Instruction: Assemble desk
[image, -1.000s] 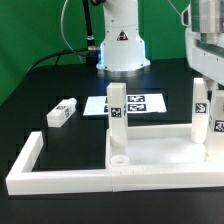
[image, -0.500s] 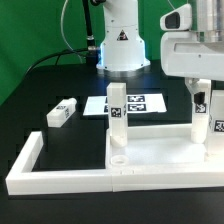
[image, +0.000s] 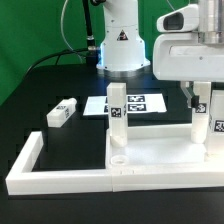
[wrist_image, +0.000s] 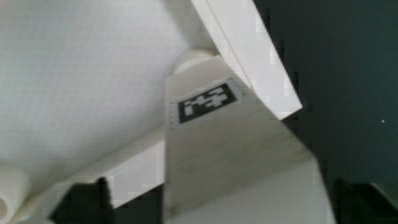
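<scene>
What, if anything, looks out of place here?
A loose leg lies on its side on the table, apart from the top, where an upright leg stands. Nothing looks broken or spilled.

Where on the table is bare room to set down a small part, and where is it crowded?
Free: the black table bordered by the loose leg, the frame bars and the desk top; also the patch behind the loose leg, at the exterior view's left of the robot base. Crowded: the exterior view's right, where the hand is at a standing leg.
</scene>
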